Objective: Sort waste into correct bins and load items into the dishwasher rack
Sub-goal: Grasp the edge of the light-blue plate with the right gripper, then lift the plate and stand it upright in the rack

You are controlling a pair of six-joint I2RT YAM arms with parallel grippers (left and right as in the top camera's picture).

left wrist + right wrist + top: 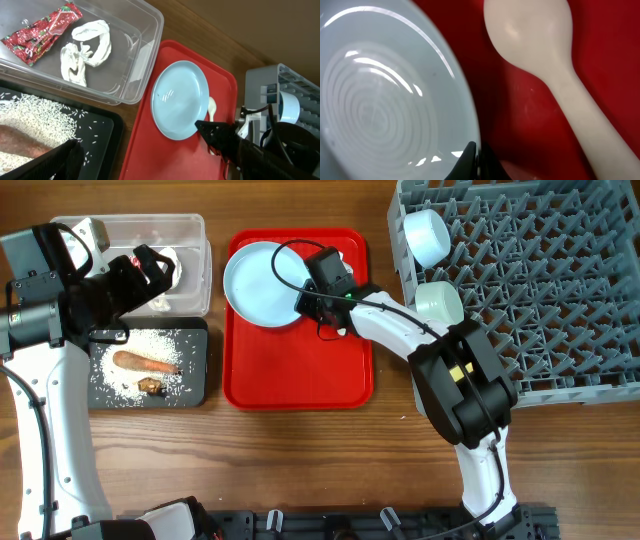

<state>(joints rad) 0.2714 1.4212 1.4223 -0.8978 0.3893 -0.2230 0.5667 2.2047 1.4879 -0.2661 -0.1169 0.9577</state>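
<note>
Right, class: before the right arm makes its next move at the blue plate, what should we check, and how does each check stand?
1. right gripper tip at the plate rim: ok.
2. Grip on the plate secure: cannot tell.
3. spoon lies beside the plate, not on it: ok.
4. dishwasher rack has free slots: ok.
5. left gripper away from the red tray, over the clear bin: ok.
</note>
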